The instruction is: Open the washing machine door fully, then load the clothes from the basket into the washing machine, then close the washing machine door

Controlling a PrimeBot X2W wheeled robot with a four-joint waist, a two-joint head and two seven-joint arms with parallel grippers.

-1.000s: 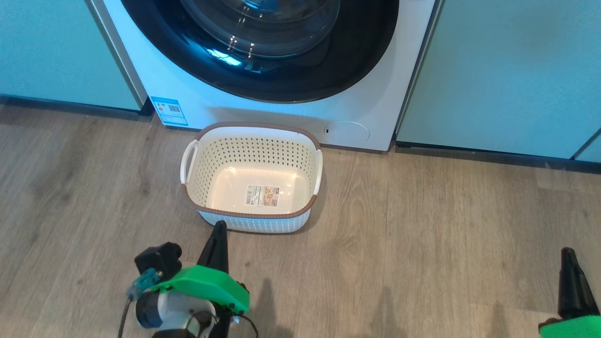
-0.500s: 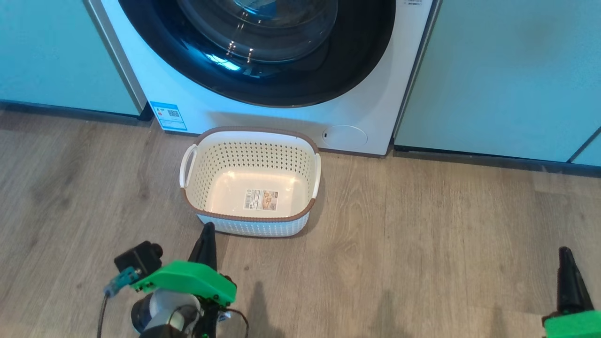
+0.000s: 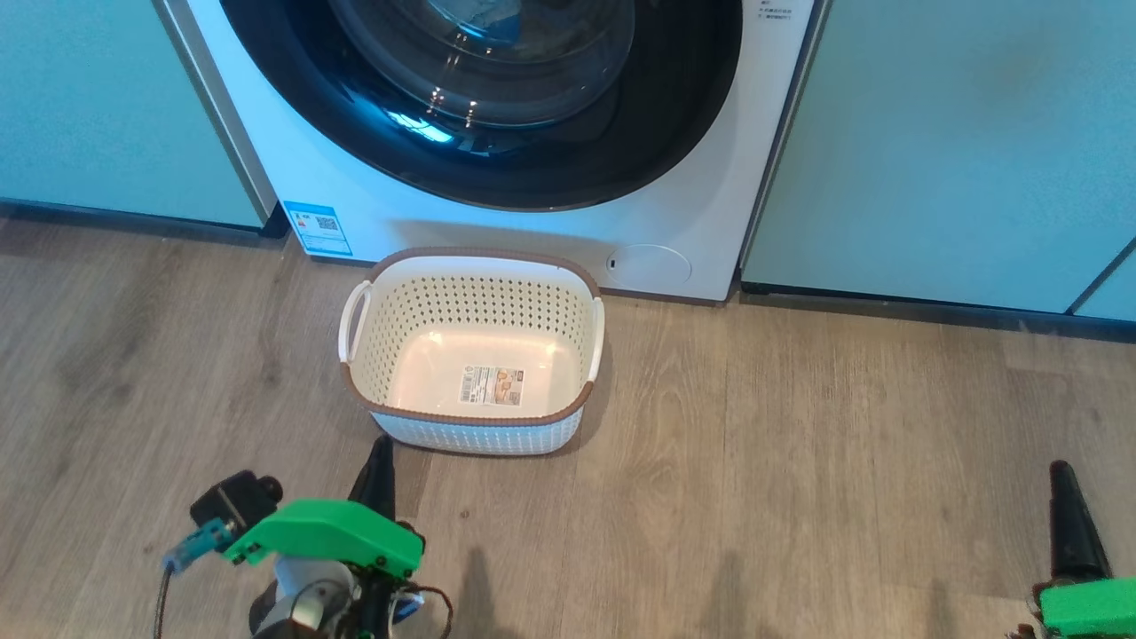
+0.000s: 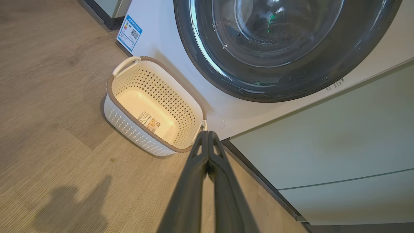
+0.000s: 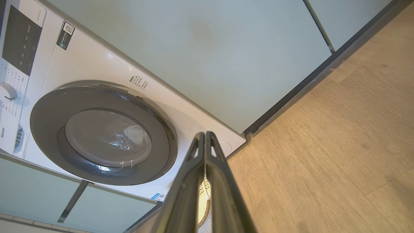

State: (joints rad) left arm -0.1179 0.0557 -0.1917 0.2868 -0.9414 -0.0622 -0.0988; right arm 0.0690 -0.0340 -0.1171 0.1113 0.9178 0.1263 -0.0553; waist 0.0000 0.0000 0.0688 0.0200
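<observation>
Washing machine door [image 3: 661, 115] looks shut, basket [image 3: 479, 302] empty; my 2 jaws pressed closed, holding nothing. Verify latch flush before leaving.

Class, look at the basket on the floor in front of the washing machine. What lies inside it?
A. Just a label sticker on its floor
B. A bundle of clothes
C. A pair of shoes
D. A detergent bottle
A: the basket has a bare pale floor apart from the label sticker stuck to it.
</observation>
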